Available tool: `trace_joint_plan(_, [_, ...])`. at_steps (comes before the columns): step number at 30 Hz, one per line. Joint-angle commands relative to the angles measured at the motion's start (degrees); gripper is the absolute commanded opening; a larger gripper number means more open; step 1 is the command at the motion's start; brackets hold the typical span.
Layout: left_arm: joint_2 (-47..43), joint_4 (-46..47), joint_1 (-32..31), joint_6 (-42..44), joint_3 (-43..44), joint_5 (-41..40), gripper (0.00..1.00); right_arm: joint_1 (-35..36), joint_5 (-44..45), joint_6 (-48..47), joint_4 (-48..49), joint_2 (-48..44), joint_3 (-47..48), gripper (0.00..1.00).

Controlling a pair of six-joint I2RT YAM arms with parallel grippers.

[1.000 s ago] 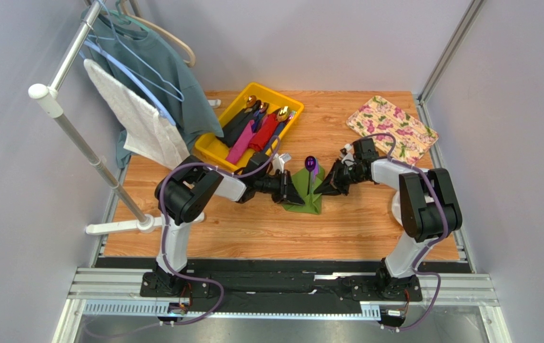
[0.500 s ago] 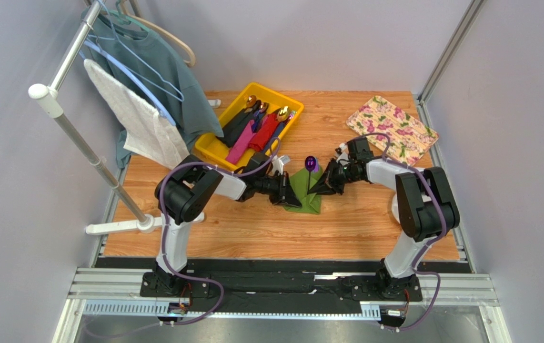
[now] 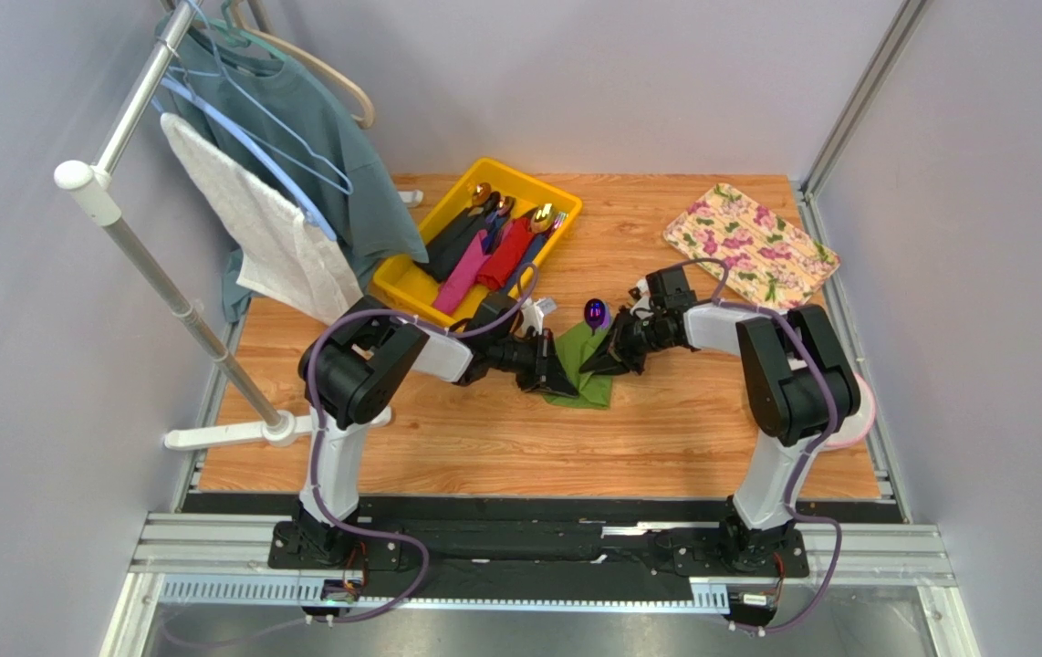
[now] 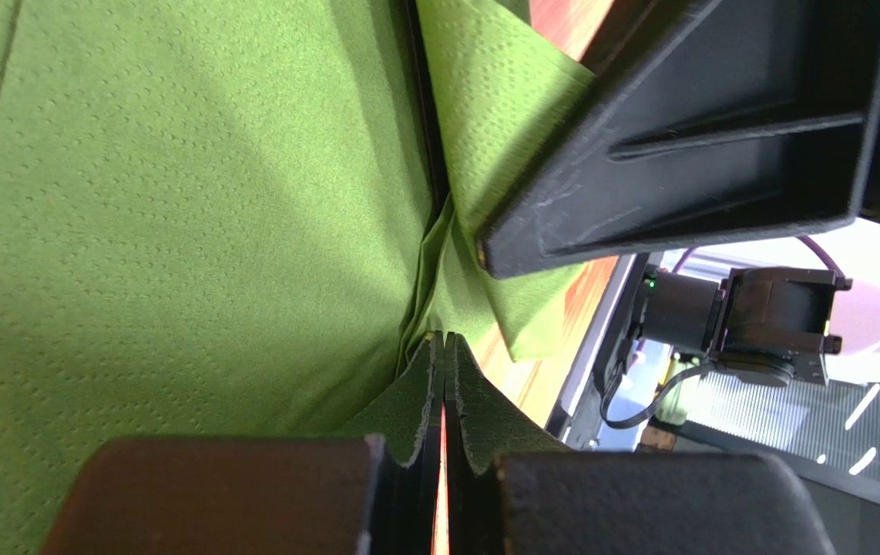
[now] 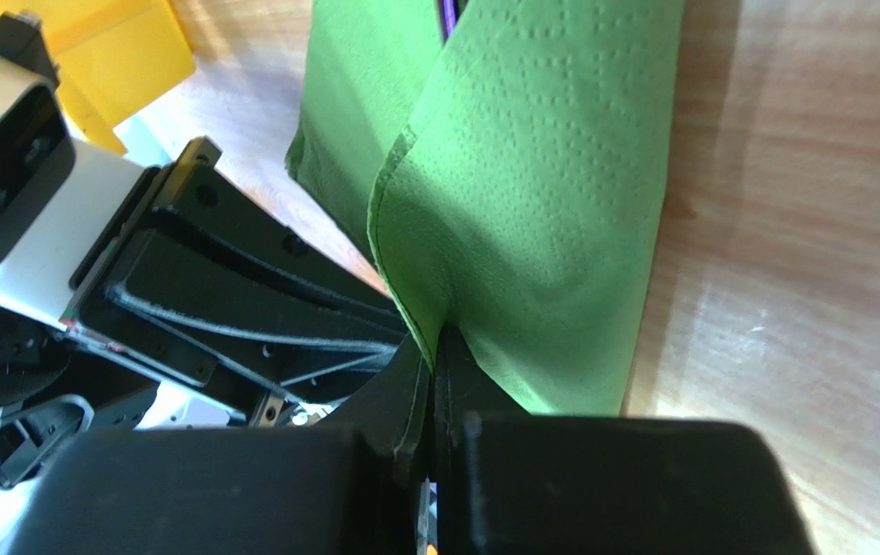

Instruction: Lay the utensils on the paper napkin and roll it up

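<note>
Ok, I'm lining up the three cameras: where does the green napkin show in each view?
Top external: the napkin lies mid-table, between the two hands.
Left wrist: the napkin fills the left and centre, pinched by the left hand at the bottom.
Right wrist: the napkin hangs in the upper centre, pinched by the right hand.
Shared landmark: the wooden tabletop.
</note>
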Motion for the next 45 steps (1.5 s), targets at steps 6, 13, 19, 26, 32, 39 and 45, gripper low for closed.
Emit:
trace_joint_plan(6, [-3.71, 3.78, 0.07, 1.14, -1.97, 2.17, 0.11, 0.40, 1.46, 2.62, 4.96, 2.81, 1.18, 0.11])
trace_joint_plan(13, [-9.94, 5.37, 2.62, -0.27, -7.34, 3.23, 0.21, 0.57, 0.67, 2.80, 5.49, 2.90, 1.18, 0.52])
trace_joint_plan(19, [-15.58, 3.18, 5.69, 0.35, -9.45, 4.11, 0.27, 1.63, -0.65, 2.44, 5.93, 2.02, 1.09, 0.58])
trace_joint_plan(26, [-16.37, -2.36, 7.11, 1.58, -7.00, 0.78, 0.44, 2.24, -0.74, 1.57, 5.67, 1.84, 0.92, 0.71])
trace_joint_plan(32, [-14.09, -8.06, 7.46, 3.77, -2.17, -3.53, 0.46, 2.16, -0.39, 1.13, 5.05, 1.93, 0.74, 0.69])
trace_joint_plan(39, [-11.63, -8.87, 6.50, 4.48, 0.66, -4.07, 0.46, 2.24, -0.65, 1.83, 4.87, 2.46, 0.74, 0.68])
trace_joint_plan(45, [-9.61, -6.85, 6.14, 2.11, 0.74, -5.21, 0.45, 2.16, -0.21, 2.09, 4.87, 2.11, 0.57, 0.41])
